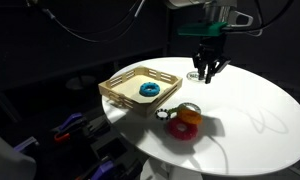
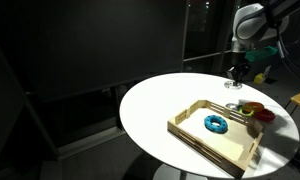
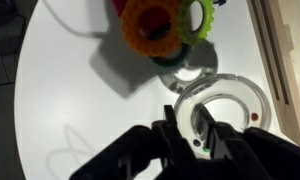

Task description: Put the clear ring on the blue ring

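The clear ring (image 3: 252, 95) is held above the white round table, glassy and whitish, near the table's far edge in an exterior view (image 1: 195, 76). My gripper (image 3: 187, 125) stands over it with one finger inside and one outside the ring's rim, closed on the rim. It shows well above the table in both exterior views (image 1: 208, 68) (image 2: 233, 76). The blue ring (image 1: 149, 89) (image 2: 216, 123) lies alone inside the wooden tray (image 1: 120, 88) (image 2: 190, 135), apart from my gripper.
An orange ring (image 1: 188, 116) (image 2: 252, 106) (image 3: 150, 28) and a red ring (image 1: 180, 128) (image 2: 263, 115) sit beside the tray, with a green piece (image 3: 200, 18) against the orange one. The tray's edge (image 3: 280, 50) runs close to the clear ring.
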